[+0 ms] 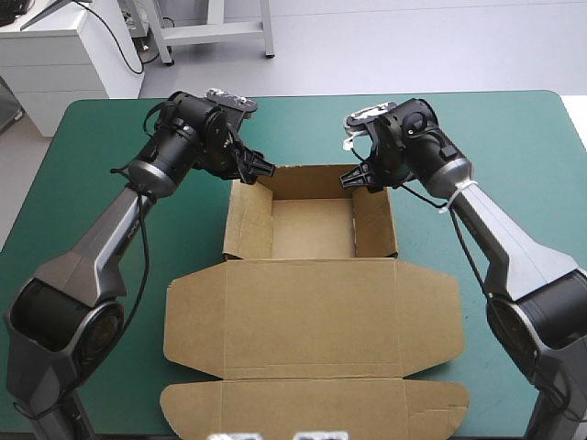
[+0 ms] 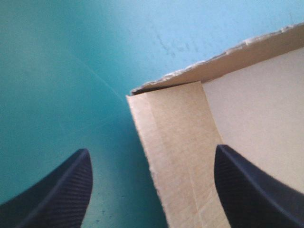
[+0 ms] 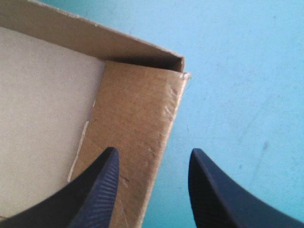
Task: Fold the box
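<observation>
Box [image 1: 312, 229] sits mid tabletop [image 1: 514, 147], walls up, lid flat. Left pincer [image 1: 267, 170] is spread wide over its far left corner. Right pincer [image 1: 354, 180] is spread over the far right corner.

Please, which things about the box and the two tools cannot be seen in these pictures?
- Left wrist view: only one corner of the box shows; the edges cut off the rest. Whether the left tool touches the wall is unclear.
- Right wrist view: the same for the right tool.
- High view: both tools' tips are partly hidden by their own wrists.
</observation>
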Controlling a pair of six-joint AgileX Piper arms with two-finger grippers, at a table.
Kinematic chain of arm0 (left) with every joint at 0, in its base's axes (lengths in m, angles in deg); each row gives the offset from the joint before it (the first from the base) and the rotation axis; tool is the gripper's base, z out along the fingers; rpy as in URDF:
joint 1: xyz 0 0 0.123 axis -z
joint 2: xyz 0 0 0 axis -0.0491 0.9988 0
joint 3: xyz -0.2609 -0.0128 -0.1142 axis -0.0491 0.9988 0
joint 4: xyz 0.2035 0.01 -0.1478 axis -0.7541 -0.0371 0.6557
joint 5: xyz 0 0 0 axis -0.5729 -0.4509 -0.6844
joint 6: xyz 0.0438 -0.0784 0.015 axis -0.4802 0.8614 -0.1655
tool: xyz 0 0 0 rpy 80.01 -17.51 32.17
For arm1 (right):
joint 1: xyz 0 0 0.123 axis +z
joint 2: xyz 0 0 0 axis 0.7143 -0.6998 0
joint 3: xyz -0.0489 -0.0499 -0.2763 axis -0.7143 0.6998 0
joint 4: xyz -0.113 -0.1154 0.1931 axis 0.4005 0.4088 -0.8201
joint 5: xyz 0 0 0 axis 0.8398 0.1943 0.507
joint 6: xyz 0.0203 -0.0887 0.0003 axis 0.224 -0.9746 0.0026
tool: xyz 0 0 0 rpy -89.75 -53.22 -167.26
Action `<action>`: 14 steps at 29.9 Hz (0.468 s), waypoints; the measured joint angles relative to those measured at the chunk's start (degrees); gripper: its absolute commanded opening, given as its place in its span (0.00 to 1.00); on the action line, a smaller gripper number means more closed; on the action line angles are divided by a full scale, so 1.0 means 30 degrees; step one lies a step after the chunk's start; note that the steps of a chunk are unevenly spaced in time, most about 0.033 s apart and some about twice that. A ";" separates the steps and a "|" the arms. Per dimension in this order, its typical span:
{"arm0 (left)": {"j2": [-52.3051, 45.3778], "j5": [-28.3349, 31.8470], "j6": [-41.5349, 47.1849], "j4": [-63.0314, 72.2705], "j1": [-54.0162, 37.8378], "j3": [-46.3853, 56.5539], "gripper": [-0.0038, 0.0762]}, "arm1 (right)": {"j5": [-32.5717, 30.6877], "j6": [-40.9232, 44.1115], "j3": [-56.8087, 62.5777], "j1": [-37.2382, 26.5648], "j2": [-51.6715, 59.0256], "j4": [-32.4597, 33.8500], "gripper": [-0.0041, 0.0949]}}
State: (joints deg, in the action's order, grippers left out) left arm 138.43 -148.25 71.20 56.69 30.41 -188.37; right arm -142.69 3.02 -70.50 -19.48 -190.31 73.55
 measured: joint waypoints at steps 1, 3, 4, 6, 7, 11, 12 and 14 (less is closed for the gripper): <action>-0.0232 -0.0028 0.0000 -0.0285 0.0000 -0.0017 0.67 | -0.0018 -0.0038 -0.0134 0.0000 0.0075 0.0036 0.47; -0.0921 -0.0122 -0.0104 -0.0860 0.0000 -0.0017 0.61 | -0.0043 -0.0079 -0.0345 0.0000 0.0306 0.0112 0.47; -0.1252 -0.0141 -0.0341 -0.1167 0.0000 -0.0017 0.56 | -0.0043 -0.0079 -0.0386 0.0000 0.0408 0.0112 0.47; -0.2232 -0.0151 -0.0747 -0.1922 0.0000 -0.0017 0.45 | -0.0093 -0.0079 -0.0443 0.0000 0.0664 0.0112 0.47; -0.2814 -0.0151 -0.0821 -0.2167 0.0000 -0.0017 0.38 | -0.0107 -0.0079 -0.0466 0.0000 0.0801 0.0079 0.47; -0.5482 -0.0151 -0.0960 -0.2378 0.0000 -0.0017 0.06 | -0.0147 -0.0041 -0.0506 0.0000 0.1131 -0.0252 0.46; -0.6049 -0.0151 -0.0993 -0.2258 0.0000 0.0019 0.04 | -0.0151 0.0098 -0.0506 0.0000 0.1150 -0.0325 0.46; -0.7529 -0.0164 -0.1012 -0.1944 0.0000 0.0431 0.04 | -0.0151 0.0458 -0.0506 0.0000 0.1172 -0.0394 0.46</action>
State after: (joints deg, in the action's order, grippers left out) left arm 115.84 -148.74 68.16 50.85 30.41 -187.07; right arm -143.14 4.39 -72.01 -19.48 -186.79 72.37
